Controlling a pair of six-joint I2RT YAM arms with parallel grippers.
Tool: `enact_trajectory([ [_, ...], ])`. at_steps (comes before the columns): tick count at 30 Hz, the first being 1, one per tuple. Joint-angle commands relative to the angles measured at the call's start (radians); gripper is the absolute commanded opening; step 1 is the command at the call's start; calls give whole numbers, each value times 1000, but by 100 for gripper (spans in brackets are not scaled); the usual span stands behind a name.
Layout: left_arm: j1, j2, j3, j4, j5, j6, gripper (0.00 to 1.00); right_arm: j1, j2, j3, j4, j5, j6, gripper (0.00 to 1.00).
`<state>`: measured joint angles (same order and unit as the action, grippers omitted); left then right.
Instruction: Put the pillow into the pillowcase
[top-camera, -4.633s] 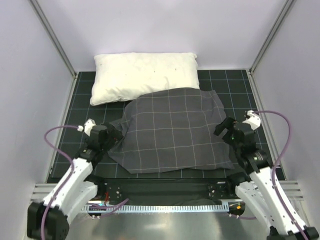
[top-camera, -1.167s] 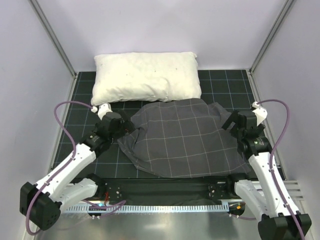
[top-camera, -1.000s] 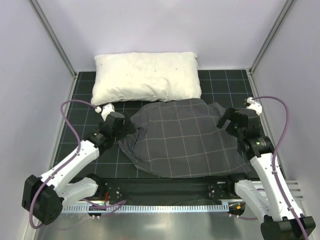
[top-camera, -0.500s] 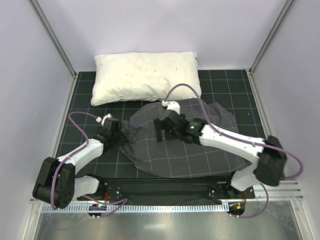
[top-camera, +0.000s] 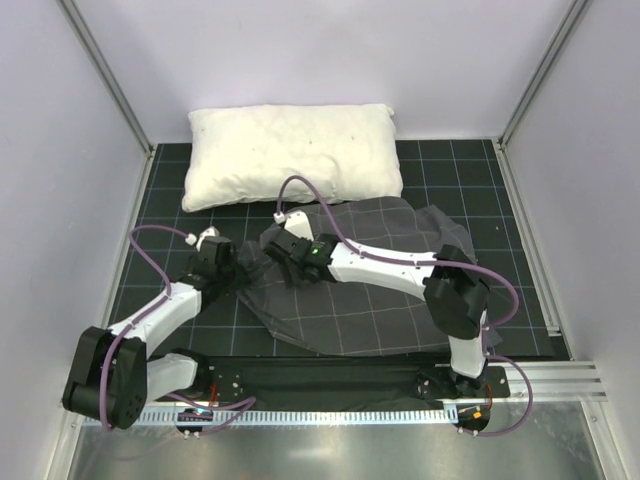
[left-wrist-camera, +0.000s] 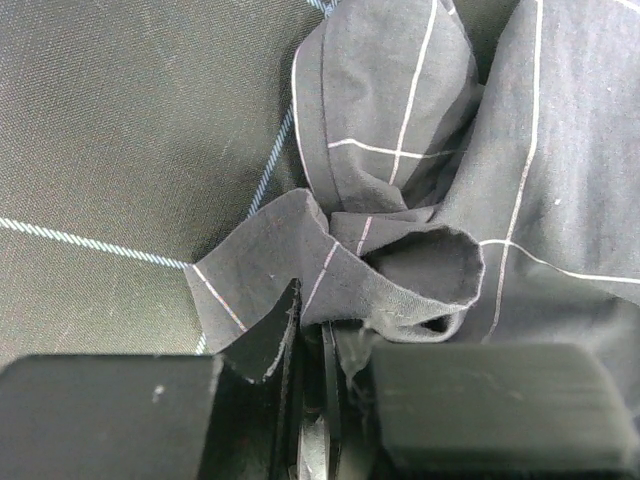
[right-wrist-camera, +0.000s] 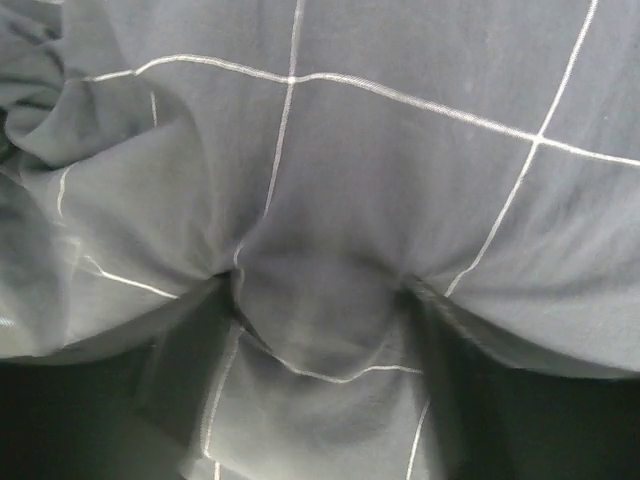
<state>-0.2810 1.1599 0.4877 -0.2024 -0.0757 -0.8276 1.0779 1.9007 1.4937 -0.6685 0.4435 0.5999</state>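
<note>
Left end effector (left-wrist-camera: 312, 335) pinches a folded edge of the dark grey gridded pillowcase (top-camera: 365, 312). Just beside it, the right end effector (right-wrist-camera: 316, 308), fingers spread, presses into the cloth. The pillowcase lies crumpled mid-desk (top-camera: 168, 222), near a plain white pillow (top-camera: 290, 155) behind.

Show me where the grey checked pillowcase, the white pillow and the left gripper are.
pillowcase (top-camera: 370, 320): top view, flat near part of the cloth.
white pillow (top-camera: 290, 155): top view, middle of its top.
left gripper (left-wrist-camera: 318, 345): left wrist view, midway between its fingertips.
</note>
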Motion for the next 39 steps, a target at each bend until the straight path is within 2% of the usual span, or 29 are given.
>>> enact_trajectory([
  [1,6,-16,-3,29,20,18,13,-19,35,19,13,11,26,54],
  [3,6,-11,0,32,30,16,13,-41,-14,-36,59,-29,21,28],
  [4,6,-3,2,32,39,15,13,-50,-61,-67,101,-46,18,10],
  [5,6,1,2,35,45,16,13,-50,-61,-81,119,-46,14,4],
  [9,6,49,12,64,73,12,13,-55,-256,-156,254,-161,-14,4],
  [12,5,95,14,104,131,-5,14,-53,-336,-159,290,-228,-23,4],
  [17,5,199,20,164,143,-11,13,-49,-344,-141,251,-278,-37,4],
  [21,-17,280,29,198,157,-22,11,-26,-286,-145,241,-263,-42,14],
  [23,-29,302,25,242,151,-42,10,-10,-229,-122,221,-249,-35,10],
  [25,-47,319,22,326,177,-64,10,-4,-224,-131,291,-261,-29,7],
  [28,-75,354,31,408,232,-116,5,-3,-288,-191,406,-292,-5,4],
  [34,-103,317,43,426,244,-172,7,-4,-437,-182,399,-246,-3,4],
  [39,-138,279,11,564,313,-281,8,-22,-543,-210,412,-230,24,4],
])
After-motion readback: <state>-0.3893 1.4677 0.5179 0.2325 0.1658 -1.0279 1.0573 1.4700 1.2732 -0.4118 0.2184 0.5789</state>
